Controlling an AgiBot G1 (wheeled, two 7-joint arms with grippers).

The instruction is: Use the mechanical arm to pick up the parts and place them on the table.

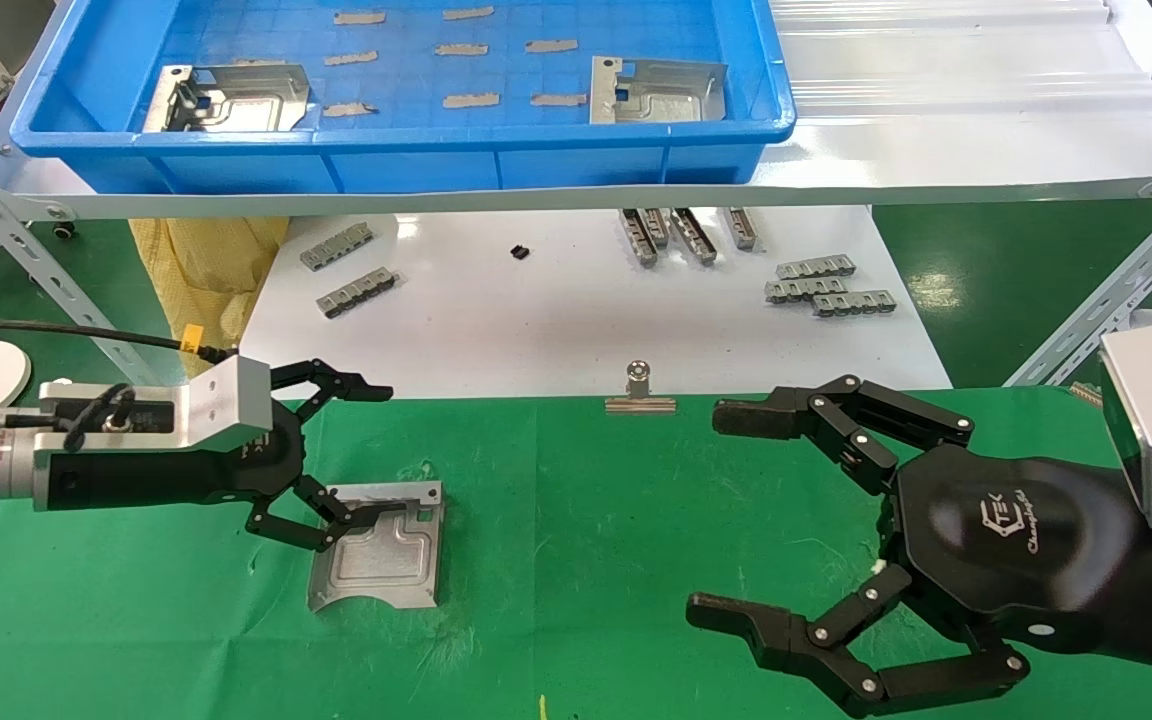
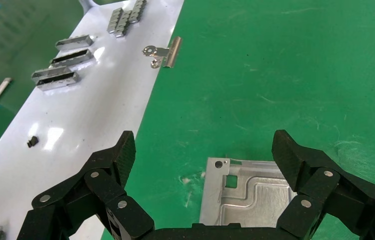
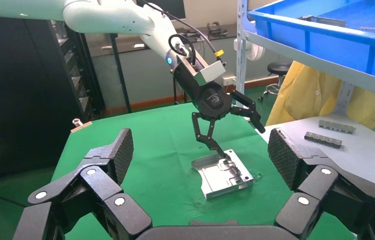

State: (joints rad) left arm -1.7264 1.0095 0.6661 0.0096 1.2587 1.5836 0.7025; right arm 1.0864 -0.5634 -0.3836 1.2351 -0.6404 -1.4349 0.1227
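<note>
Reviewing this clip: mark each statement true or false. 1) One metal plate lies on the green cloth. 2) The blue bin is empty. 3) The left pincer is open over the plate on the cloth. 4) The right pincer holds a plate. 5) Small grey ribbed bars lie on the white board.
1) True: one metal plate lies flat on the green cloth.
2) False: the blue bin holds two plates and some thin grey strips.
3) True: the left pincer is open, one finger low at the plate.
4) False: the right pincer is open, holding nothing.
5) True: ribbed bars lie on the white board.
</note>
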